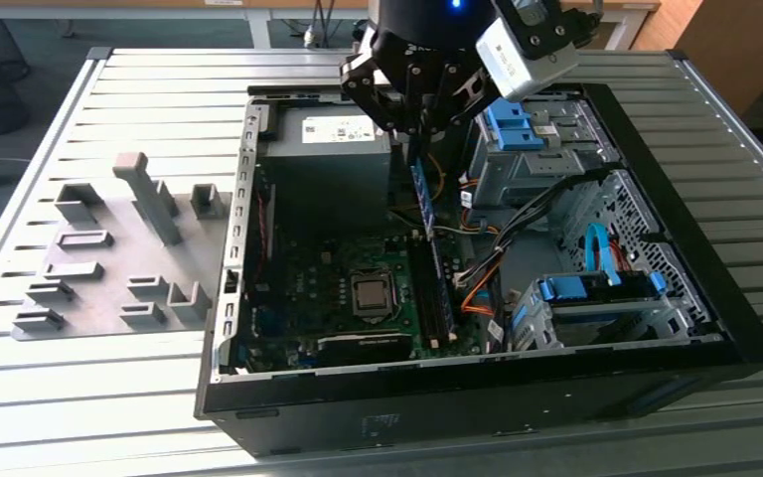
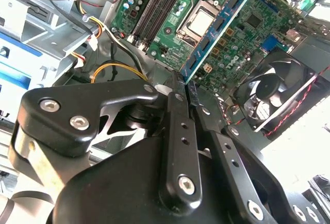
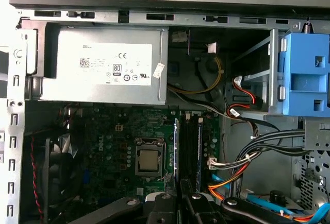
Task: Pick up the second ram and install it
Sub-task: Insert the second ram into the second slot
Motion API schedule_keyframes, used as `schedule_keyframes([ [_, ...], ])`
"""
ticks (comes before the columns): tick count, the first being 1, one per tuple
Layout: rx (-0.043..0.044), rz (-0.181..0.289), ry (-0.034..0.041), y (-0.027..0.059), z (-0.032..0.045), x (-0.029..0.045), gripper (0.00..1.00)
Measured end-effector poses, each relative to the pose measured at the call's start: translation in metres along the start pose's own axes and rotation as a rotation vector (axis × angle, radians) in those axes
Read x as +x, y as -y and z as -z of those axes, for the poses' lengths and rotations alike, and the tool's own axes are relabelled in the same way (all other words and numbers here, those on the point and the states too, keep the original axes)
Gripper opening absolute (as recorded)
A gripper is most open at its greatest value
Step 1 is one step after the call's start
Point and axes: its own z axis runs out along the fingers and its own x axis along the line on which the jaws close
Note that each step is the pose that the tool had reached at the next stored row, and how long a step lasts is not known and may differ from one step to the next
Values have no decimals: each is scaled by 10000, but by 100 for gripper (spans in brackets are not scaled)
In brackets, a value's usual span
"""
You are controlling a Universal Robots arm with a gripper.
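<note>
Open black tower case [image 1: 699,328] on slatted grey metal table [image 1: 116,397]; we hang over its green motherboard [image 2: 258,23].
Our black two-finger gripper [image 2: 181,89] is clamped on one end of the second ram, a thin blue-green board with dark chips [image 2: 219,26], hanging edge-on above black memory slots [image 3: 192,147]. We judge it light, stiff, fragile: hold edges only. Tight: orange cables [image 1: 481,273], grey power supply [image 3: 98,64].

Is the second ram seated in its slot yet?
Not yet: the claw holds the second ram above the motherboard.
</note>
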Motion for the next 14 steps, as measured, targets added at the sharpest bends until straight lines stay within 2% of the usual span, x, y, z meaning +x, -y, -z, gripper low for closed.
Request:
schedule_keyframes([
  [10, -1, 1, 0, 0, -3, -7, 14],
  [14, 0, -1, 0, 2, -50, -45, 14],
])
